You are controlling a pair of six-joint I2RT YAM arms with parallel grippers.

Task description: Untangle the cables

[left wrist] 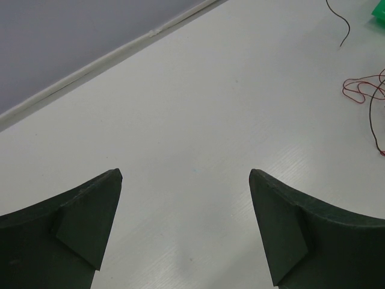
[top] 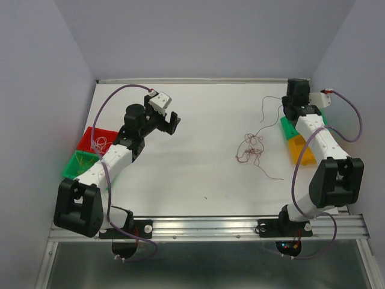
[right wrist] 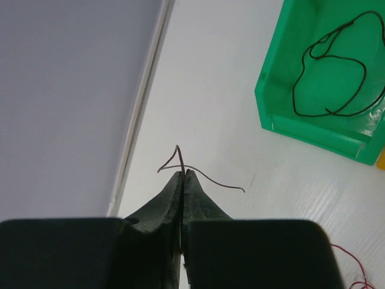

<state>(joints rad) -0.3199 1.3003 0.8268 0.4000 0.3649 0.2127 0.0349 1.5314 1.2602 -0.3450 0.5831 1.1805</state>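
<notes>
A tangle of thin red and dark brown cables [top: 249, 148] lies on the white table right of centre. It shows at the right edge of the left wrist view [left wrist: 363, 90]. My right gripper [right wrist: 182, 173] is shut on a dark brown cable [right wrist: 207, 176], whose short ends stick out past the fingertips. In the top view that gripper [top: 286, 109] is at the far right, and a dark cable [top: 263, 114] trails from it toward the tangle. My left gripper [left wrist: 186, 180] is open and empty above bare table; in the top view [top: 172, 123] it is far left of the tangle.
A green bin [right wrist: 319, 123] holding a coiled dark cable [right wrist: 329, 78] stands beside the right gripper, with an orange bin [top: 301, 150] in front of it. A red bin [top: 96, 138] with thin cables and a green bin [top: 78, 164] stand at the left edge. Walls enclose the table.
</notes>
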